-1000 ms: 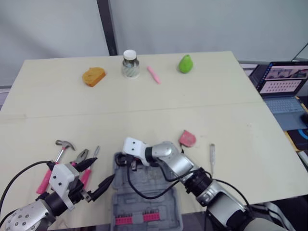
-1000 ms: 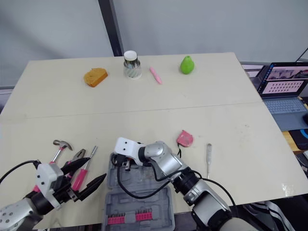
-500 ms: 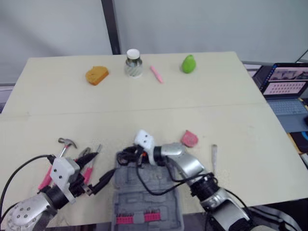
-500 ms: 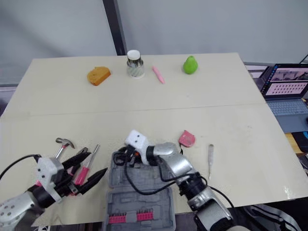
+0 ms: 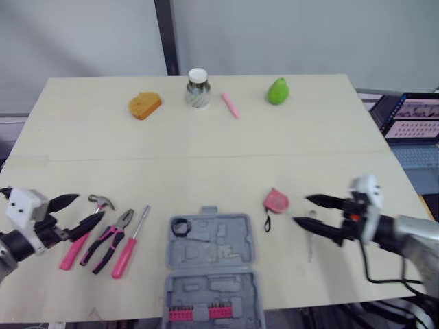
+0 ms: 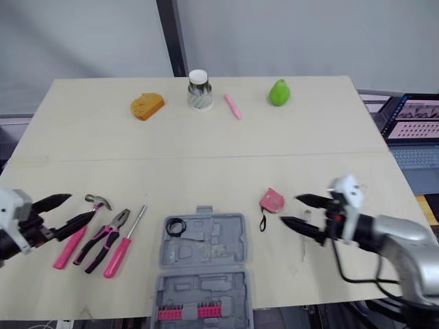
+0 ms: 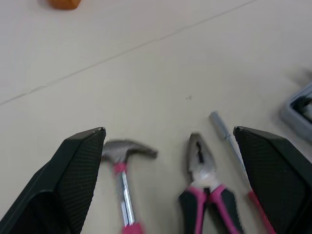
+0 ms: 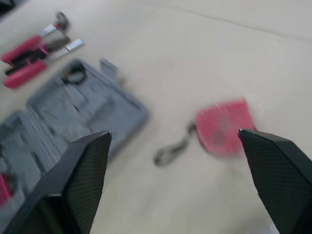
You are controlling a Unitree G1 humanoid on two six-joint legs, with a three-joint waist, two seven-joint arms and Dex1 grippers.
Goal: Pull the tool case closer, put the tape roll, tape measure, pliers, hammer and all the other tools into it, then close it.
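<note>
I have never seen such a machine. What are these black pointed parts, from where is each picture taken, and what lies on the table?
It is a humanoid robot with two arms; each ends in a gripper of two black fingers. Two pictures come from cameras in its head, looking down; the other two come from a camera on each wrist, looking along the fingers. The left gripper and the right gripper are open and empty. On the table lie an open tool case, a hammer, pliers, a pink screwdriver and a pink tape measure. A black tape roll sits in the case.
</note>
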